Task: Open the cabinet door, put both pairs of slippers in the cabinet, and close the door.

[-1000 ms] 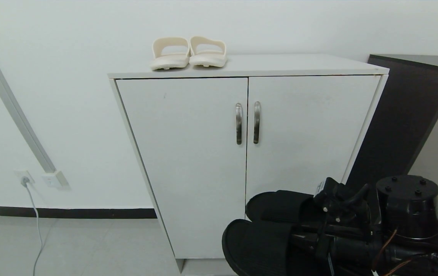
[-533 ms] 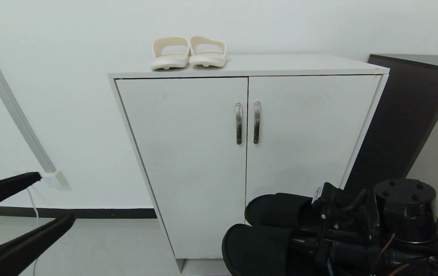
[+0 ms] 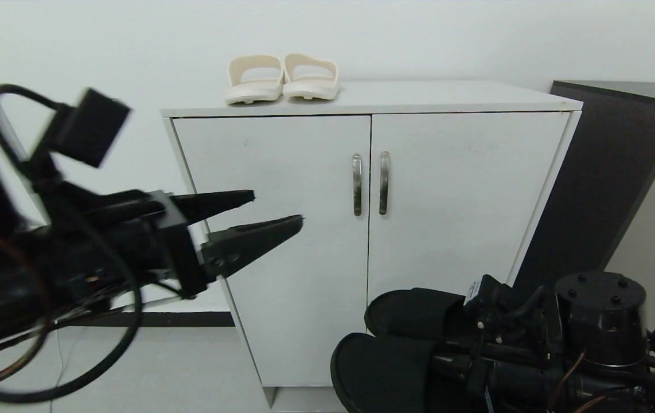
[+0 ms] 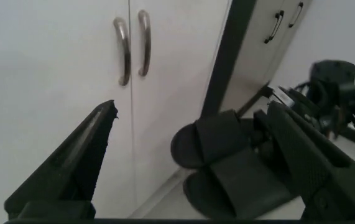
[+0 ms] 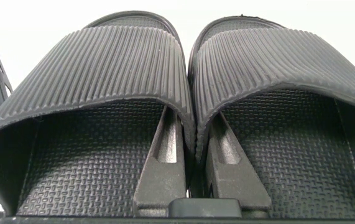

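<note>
Nearest, low right, above the floor (image 3: 190, 367): black slippers (image 3: 388, 367), a pair side by side, toes toward the cabinet.
- Held by right tool (image 5: 196, 168): one finger (image 5: 161, 168) inside each slipper, adjoining inner walls pinched between them.

Left, mid-height: left tool (image 3: 277, 207), spread wide and gripping nothing.
- Tips pointed at the cabinet, level with the middle of the left door, short of the handles.

Beyond: white cabinet (image 3: 281, 275), standing against the wall.
- Both doors shut.
- Two upright metal handles, left (image 3: 357, 184) and right (image 3: 383, 183), just beside each other at the centre seam.

On cabinet top, left half, near the front edge: beige slippers (image 3: 256, 86), a pair touching side by side, toes forward.

Right of cabinet, just beside it: dark unit (image 3: 591, 183), taller at the back.
</note>
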